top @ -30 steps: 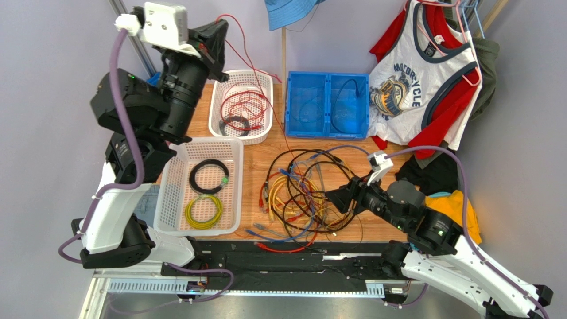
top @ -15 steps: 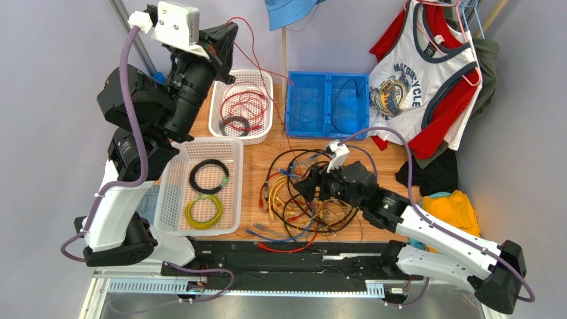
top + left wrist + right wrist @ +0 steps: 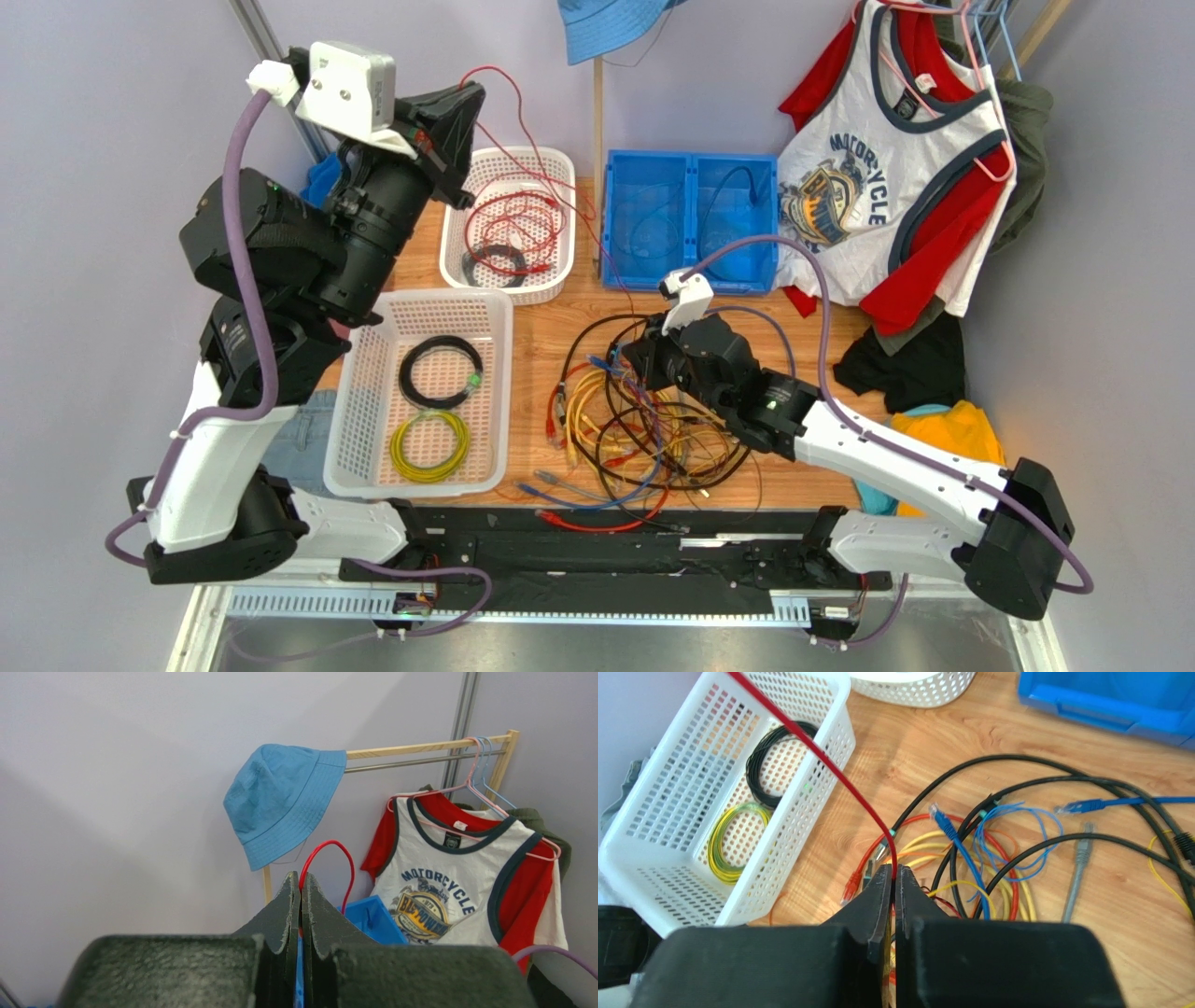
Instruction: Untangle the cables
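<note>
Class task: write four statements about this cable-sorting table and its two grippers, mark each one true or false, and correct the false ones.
1. The left gripper is shut on a thin red cable. True.
2. The right gripper is open above the knotted cable heap. False: it is shut on the red cable.
3. The near white mesh basket holds a black coil and a yellow-green coil. True.
4. The blue plastic bin holds nothing. False: thin black cables lie in both compartments.
</note>
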Available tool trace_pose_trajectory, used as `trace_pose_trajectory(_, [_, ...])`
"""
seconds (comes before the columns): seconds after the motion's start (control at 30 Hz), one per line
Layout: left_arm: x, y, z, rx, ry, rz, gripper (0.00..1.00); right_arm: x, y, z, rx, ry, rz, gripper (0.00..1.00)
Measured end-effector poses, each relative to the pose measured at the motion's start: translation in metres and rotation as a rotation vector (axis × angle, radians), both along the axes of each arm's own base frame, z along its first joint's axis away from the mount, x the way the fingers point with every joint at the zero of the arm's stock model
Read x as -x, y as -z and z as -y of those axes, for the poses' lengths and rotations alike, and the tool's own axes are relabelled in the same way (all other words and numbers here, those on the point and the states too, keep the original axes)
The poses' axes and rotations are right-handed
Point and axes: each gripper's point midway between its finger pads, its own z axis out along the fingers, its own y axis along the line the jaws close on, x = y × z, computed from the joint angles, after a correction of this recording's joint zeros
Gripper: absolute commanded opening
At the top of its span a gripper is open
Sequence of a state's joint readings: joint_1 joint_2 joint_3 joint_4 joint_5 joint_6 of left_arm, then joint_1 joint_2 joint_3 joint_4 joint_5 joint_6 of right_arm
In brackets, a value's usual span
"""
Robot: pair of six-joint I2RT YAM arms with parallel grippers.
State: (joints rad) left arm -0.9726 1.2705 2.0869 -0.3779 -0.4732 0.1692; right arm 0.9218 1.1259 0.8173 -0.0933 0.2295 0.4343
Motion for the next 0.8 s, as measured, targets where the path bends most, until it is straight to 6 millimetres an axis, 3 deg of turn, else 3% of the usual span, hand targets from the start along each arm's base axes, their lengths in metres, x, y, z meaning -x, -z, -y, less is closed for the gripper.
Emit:
trace_pose_trajectory(0.1, [0.005, 0.008, -0.009, 0.005, -0.003, -0.01, 0.0, -0.006, -0.021, 0.003, 0.006, 0.025, 0.033, 0.0])
trace_pose_trajectory(0.2, [0.012, 0.023, -0.023, 0.013, -0.015, -0.022, 0.0, -0.011, -0.077, 0.007, -0.034, 0.043, 0.11, 0.0])
trace_pose_trajectory(0.27, [0.015, 0.041, -0.031, 0.015, -0.026, -0.041, 0.0, -0.009, -0.138, 0.012, -0.092, 0.048, 0.185, 0.0])
trace_pose_trajectory(0.4, [0.017, 0.071, -0.041, 0.023, -0.047, -0.079, 0.0, 0.008, -0.281, 0.037, -0.285, 0.05, 0.374, 0.0])
trace_pose_trajectory(0.47, [0.016, 0.084, -0.042, 0.031, -0.052, -0.096, 0.0, 0.025, -0.334, 0.059, -0.373, 0.052, 0.46, 0.0])
trace_pose_trajectory(0.5, [0.016, 0.091, -0.041, 0.033, -0.051, -0.104, 0.0, 0.032, -0.348, 0.069, -0.397, 0.055, 0.489, 0.0])
trace_pose_trajectory(0.57, [0.012, 0.116, -0.035, 0.015, -0.052, -0.143, 0.0, 0.044, -0.359, 0.087, -0.416, 0.067, 0.522, 0.0])
trace_pose_trajectory(0.67, [0.007, 0.14, -0.028, 0.0, -0.051, -0.179, 0.0, 0.043, -0.347, 0.087, -0.392, 0.067, 0.513, 0.0])
trace_pose_trajectory(0.73, [0.004, 0.16, -0.023, -0.015, -0.053, -0.211, 0.0, 0.034, -0.32, 0.073, -0.329, 0.053, 0.466, 0.0])
trace_pose_trajectory(0.8, [0.001, 0.181, -0.018, -0.035, -0.052, -0.244, 0.0, 0.016, -0.269, 0.047, -0.214, 0.029, 0.377, 0.0])
